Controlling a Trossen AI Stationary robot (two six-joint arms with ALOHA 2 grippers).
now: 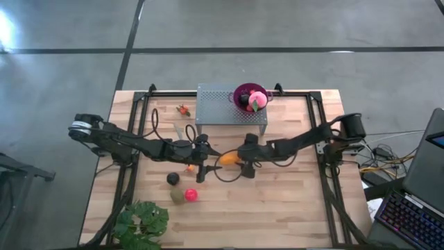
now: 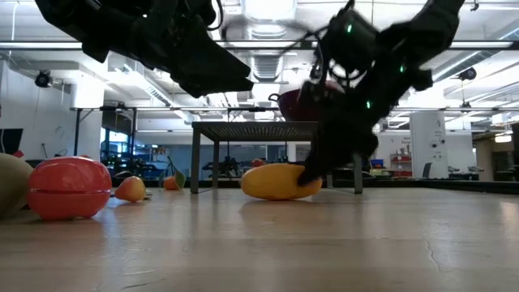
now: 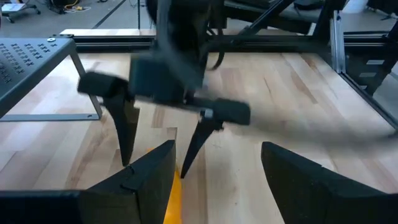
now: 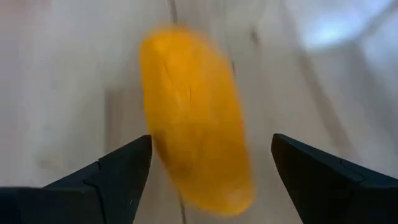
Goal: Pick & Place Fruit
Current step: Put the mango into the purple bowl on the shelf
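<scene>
- The right hand (image 1: 239,157) is down at the middle of the bench (image 1: 291,201), fingers spread wide, with the elongated orange piece (image 1: 227,160) lying on the wood between them and not yet gripped.
- The low view shows that orange piece flat on the bench, the right hand's dark fingers touching its end.
- The left hand (image 1: 202,167) hangs just to nine o'clock of the orange piece, fingers also apart and holding nothing.
- Done so far, by the look of it: the purple bowl (image 1: 244,92) on the grey perforated stand (image 1: 225,107), at twelve o'clock, already carries a pink ball (image 1: 258,98) and at least one dark piece beside it.
- Left to do: plenty. At seven o'clock from centre sit a dark ball (image 1: 173,179), an olive-green piece (image 1: 177,195) and a red ball (image 1: 191,195), close together.
- A small orange-red bit (image 1: 183,110) waits at eleven o'clock, left of the stand, and another tiny one (image 1: 190,167) sits beside the left hand.
- A leafy plant (image 1: 142,222) fills the seven o'clock corner.
- My read: early to midway, the orange piece next.
</scene>
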